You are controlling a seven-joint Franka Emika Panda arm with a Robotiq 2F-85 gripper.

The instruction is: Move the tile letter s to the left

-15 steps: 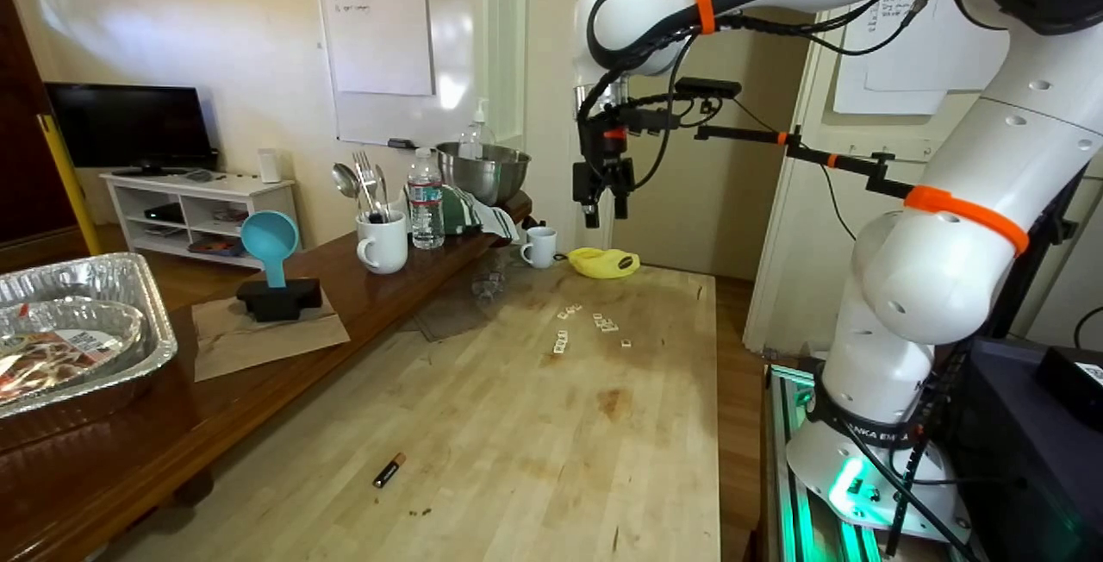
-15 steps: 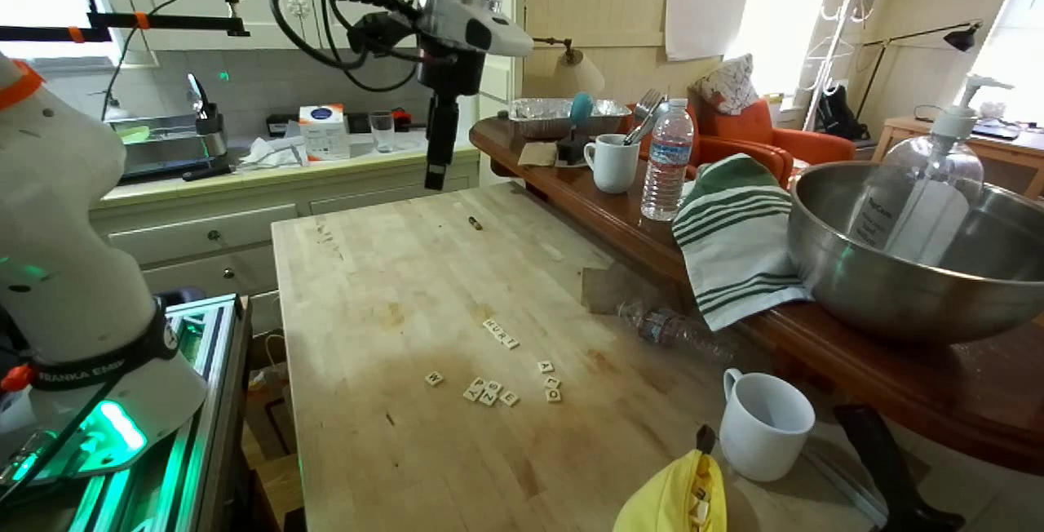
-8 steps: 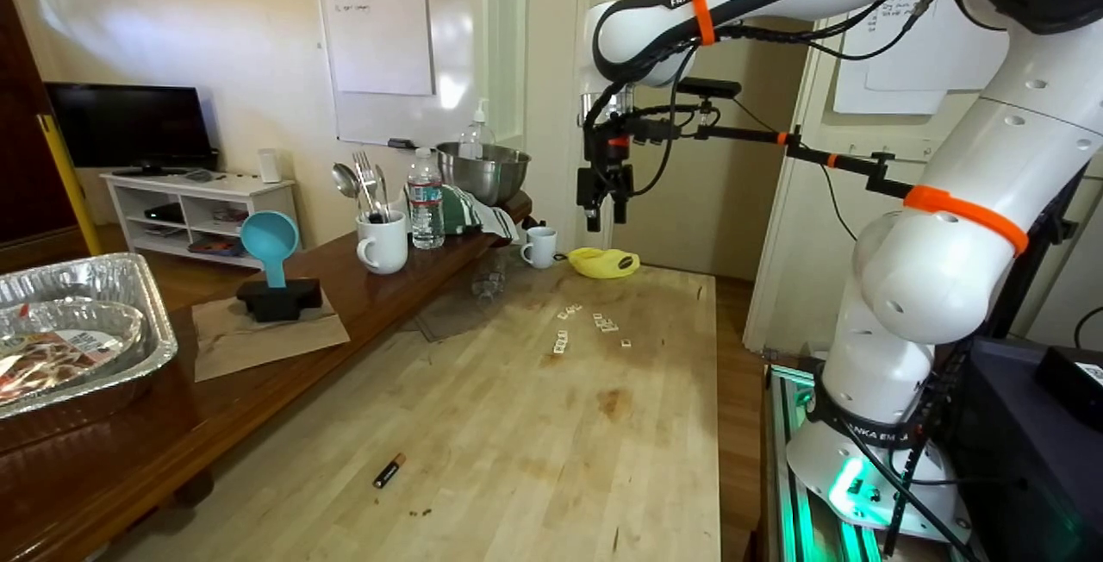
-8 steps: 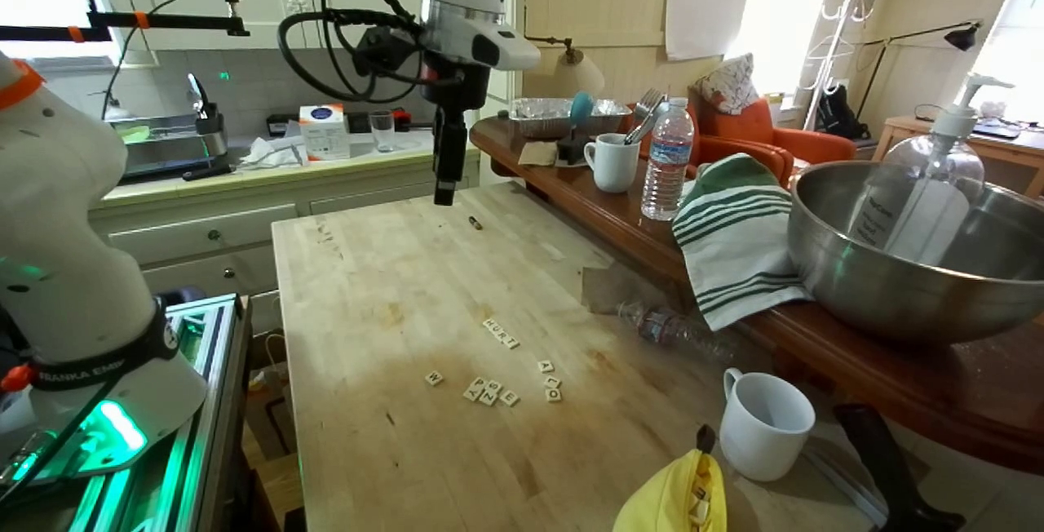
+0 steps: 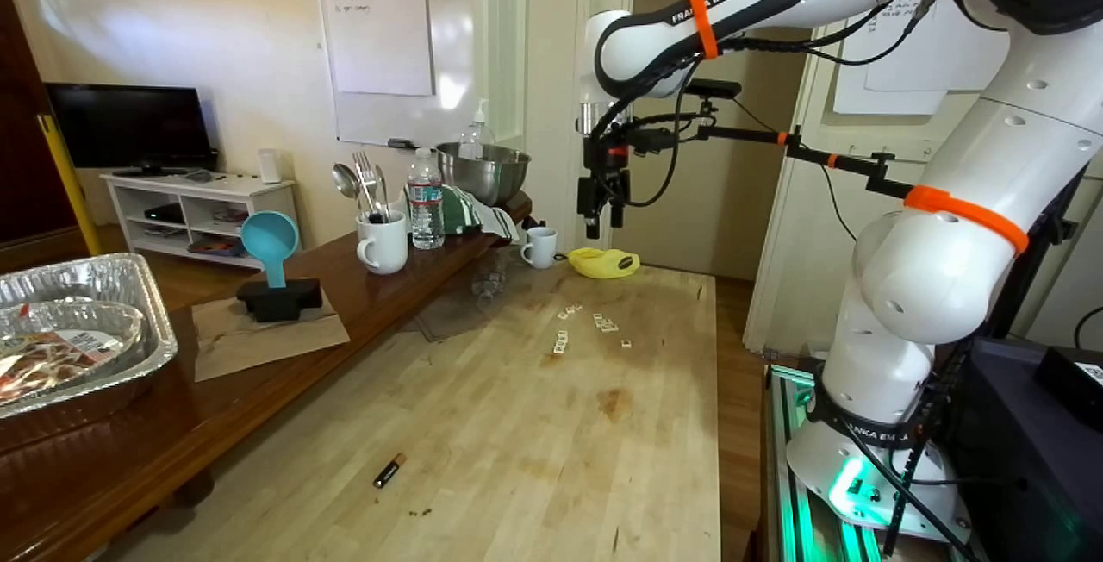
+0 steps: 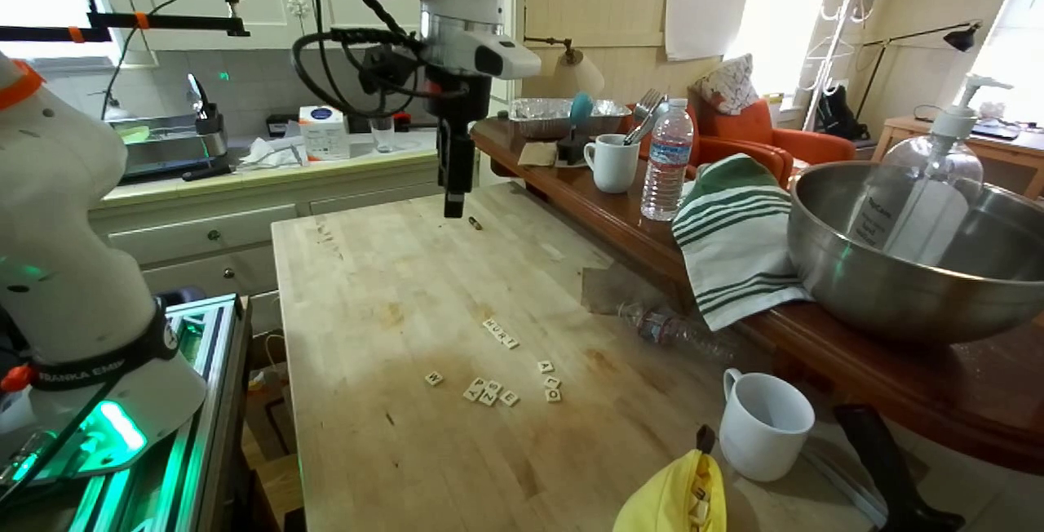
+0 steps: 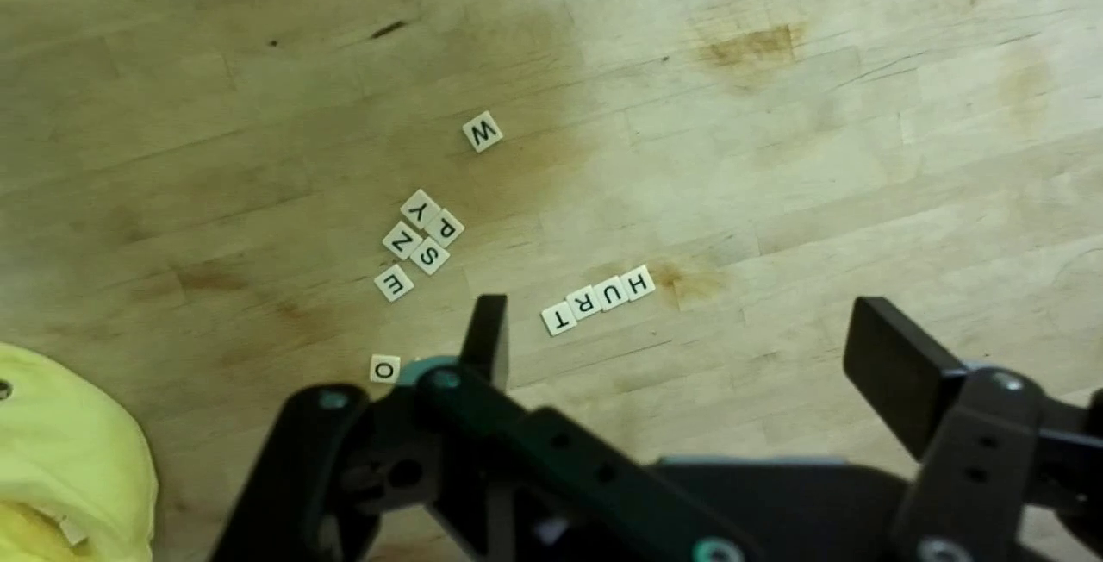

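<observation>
We see the S tile point(image 7: 429, 256) on the bench point(image 7: 775, 157) beside the P tile point(image 7: 445, 227) and Z tile point(image 7: 402, 240). The gripper point(image 7: 681, 321) hangs above, spread wide and holding nothing, covering part of the wrist view. That view's lower left corner cuts off the yellow pouch point(image 7: 69, 433). In an exterior view we cannot read the letter tiles point(image 5: 560, 346).

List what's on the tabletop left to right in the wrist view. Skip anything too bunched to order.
yellow pouch → E tile → S tile → W tile → T tile → R tile → U tile → H tile
</observation>
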